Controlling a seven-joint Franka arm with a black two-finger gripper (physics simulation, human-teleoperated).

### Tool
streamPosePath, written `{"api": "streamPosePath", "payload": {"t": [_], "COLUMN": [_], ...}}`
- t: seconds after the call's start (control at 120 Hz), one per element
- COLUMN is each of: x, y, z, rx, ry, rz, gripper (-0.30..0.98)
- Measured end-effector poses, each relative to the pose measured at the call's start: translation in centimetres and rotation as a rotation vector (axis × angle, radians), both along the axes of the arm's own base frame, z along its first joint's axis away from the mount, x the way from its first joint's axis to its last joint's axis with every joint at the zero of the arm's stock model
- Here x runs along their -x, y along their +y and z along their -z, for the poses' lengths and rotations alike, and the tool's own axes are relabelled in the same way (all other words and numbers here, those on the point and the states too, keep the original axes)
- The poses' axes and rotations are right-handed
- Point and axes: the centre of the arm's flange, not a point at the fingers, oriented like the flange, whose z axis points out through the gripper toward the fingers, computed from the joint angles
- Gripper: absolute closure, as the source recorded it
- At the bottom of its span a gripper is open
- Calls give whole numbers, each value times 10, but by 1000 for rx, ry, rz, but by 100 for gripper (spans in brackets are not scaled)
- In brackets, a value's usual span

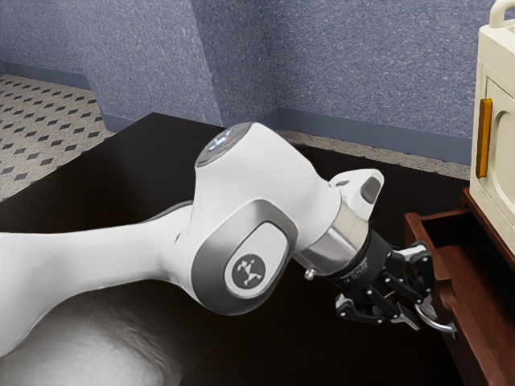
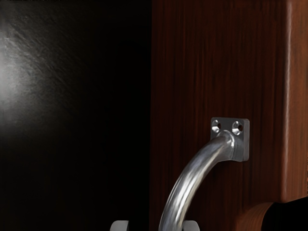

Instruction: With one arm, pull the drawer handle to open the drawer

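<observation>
Where our black two-finger gripper [image 1: 422, 310] reaches the reddish-brown wooden drawer [image 1: 460, 307], its own linkages hide part of the curved silver metal handle [image 1: 439, 325] on the drawer front. The wrist view's lower edge cuts the handle off too, so its other end is hidden from us. Our fingers stand fairly wide around the bar: the grey fingertips [image 2: 119, 225] lie on either side, one apart from it, the other so close that we cannot tell whether they touch. The drawer stands partly open, its interior dark, and the cream cabinet [image 1: 497, 133] with an upright golden handle [image 1: 484, 138] is cropped at the exterior view's right.

Our handle bows outward from the drawer front, toward our arm; its long axis appears to run along that front, from near to far. One end meets a square metal plate [image 2: 239, 147] with two screws.

We see a dark emblem [image 1: 248, 272] on our white arm [image 1: 261, 173]; the tiny pale markings by the gripper are illegible.
</observation>
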Motion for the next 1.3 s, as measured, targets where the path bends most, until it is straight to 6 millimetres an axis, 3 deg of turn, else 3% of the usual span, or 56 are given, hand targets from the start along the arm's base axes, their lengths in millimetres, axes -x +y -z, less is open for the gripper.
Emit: {"api": "streamPosePath", "payload": {"t": [1.3], "x": [60], "y": [48], "z": [-6], "rx": [-55], "ry": [-16], "rz": [-65], "gripper": [67]}}
